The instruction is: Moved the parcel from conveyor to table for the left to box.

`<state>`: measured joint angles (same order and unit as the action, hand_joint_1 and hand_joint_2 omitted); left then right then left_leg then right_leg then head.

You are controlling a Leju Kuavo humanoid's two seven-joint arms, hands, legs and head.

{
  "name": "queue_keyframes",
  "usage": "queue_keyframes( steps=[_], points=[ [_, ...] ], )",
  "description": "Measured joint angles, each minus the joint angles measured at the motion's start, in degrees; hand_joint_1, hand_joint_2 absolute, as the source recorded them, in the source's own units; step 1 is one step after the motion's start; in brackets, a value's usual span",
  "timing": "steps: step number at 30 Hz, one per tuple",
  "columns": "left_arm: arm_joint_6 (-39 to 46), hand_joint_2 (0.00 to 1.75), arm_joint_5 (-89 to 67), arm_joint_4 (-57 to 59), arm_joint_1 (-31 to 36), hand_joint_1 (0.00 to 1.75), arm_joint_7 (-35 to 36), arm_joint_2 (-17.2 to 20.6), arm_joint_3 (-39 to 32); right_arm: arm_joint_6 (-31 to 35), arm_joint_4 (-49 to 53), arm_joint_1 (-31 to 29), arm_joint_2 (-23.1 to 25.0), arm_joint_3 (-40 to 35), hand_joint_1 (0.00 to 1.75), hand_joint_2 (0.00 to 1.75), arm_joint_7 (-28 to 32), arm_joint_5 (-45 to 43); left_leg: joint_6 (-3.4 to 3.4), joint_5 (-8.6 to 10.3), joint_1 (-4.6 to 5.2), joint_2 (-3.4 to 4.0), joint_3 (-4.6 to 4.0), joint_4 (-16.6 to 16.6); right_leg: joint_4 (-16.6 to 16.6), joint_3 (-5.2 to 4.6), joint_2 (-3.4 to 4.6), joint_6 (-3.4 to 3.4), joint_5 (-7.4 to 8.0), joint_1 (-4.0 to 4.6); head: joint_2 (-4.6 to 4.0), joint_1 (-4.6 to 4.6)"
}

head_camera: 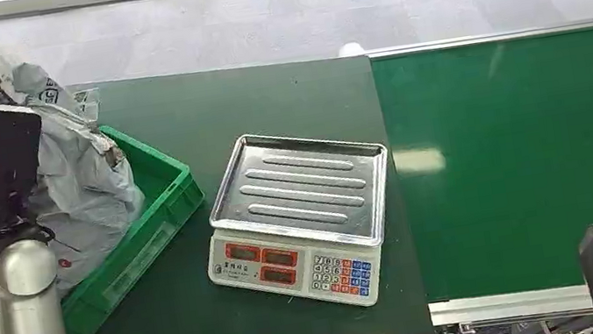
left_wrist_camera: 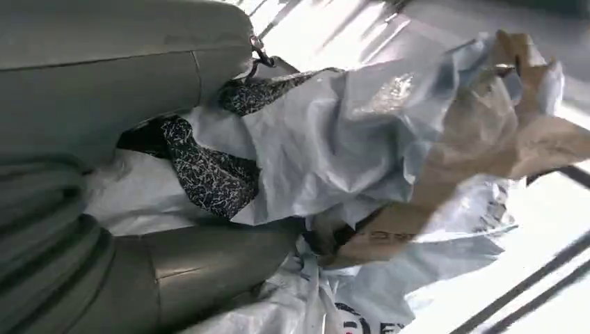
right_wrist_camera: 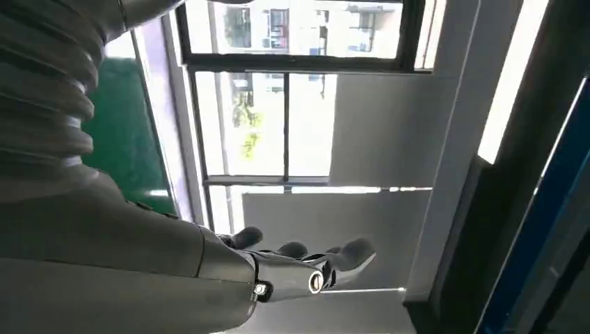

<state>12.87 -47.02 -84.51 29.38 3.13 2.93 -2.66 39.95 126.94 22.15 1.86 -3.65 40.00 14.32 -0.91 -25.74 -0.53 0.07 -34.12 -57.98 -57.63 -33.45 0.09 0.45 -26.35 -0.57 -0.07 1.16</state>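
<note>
The robot's left hand (left_wrist_camera: 174, 174) holds up a crumpled grey plastic mailer parcel by the heap in the green plastic crate (head_camera: 159, 207), while the right hand (right_wrist_camera: 306, 268) waits empty, fingers apart, by the bare green conveyor belt (head_camera: 530, 150).

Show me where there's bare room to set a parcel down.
Free: the conveyor belt right of the scale, the scale's tray, and the table behind it. Crowded: the green crate, heaped with grey parcels at the left hand.
</note>
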Motion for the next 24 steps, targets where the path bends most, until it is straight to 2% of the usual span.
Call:
queue_keyframes(
  steps=[4,9,10,11,12,18,24],
  points=[
    [0.50,1.75,-0.70,7.36,-0.07,1.75,-0.96,0.33,-3.29,0.00,-0.70,-0.66,-0.20,-0.79,0.00,1.75,0.02,0.15,-0.06,0.05,-0.01,0.06,0.00,0.00,-0.02,-0.03,0.07,-0.03,0.03,0.03,0.00,0.00],
    [-0.07,1.75,-4.20,13.20,0.33,1.75,1.79,0.52,-5.83,0.00,-1.53,-1.19,-0.44,-1.81,0.00,1.75,0.02,0.09,-0.06,0.02,0.00,0.04,-0.02,0.00,-0.02,-0.05,0.06,-0.03,0.00,0.02,0.00,0.00],
    [0.10,1.75,-5.21,15.02,0.48,1.66,1.94,0.61,-6.39,0.00,-1.73,-1.22,-0.46,-2.22,0.00,1.75,0.02,0.07,-0.10,-0.01,-0.01,0.03,-0.03,0.00,-0.02,-0.05,0.06,-0.04,-0.01,0.02,0.00,0.02],
    [0.39,1.75,-6.37,16.70,0.67,0.12,2.12,0.76,-6.87,0.00,-1.99,-1.24,-0.54,-2.53,0.00,1.75,0.02,0.02,-0.10,-0.02,-0.01,0.02,-0.03,0.01,-0.02,-0.05,0.06,-0.05,-0.02,0.03,0.00,0.00],
    [0.41,1.75,-7.65,18.53,0.94,0.00,2.38,0.94,-7.38,-0.02,-2.30,-1.37,-0.68,-2.84,0.00,1.75,0.02,-0.07,-0.10,-0.02,0.00,0.01,0.00,0.02,-0.02,-0.03,0.05,-0.05,-0.02,0.02,0.00,0.00],
    [1.49,1.75,-13.07,26.10,0.96,0.00,5.55,1.31,-10.78,-0.79,-4.52,-3.04,-1.42,-5.64,0.00,1.75,-0.70,-0.24,-0.13,-0.02,-0.01,0.05,0.05,0.05,-0.02,0.00,0.06,-0.07,-0.03,0.04,0.00,0.02],
    [1.09,1.75,-11.16,24.50,-0.54,0.00,3.88,0.83,-14.04,-1.01,-5.75,-3.86,-1.90,-6.97,0.00,1.75,-1.31,-0.09,-0.13,-0.02,-0.01,0.03,0.06,0.05,-0.03,-0.01,0.07,-0.07,-0.03,0.04,0.00,0.00]
  ],
)
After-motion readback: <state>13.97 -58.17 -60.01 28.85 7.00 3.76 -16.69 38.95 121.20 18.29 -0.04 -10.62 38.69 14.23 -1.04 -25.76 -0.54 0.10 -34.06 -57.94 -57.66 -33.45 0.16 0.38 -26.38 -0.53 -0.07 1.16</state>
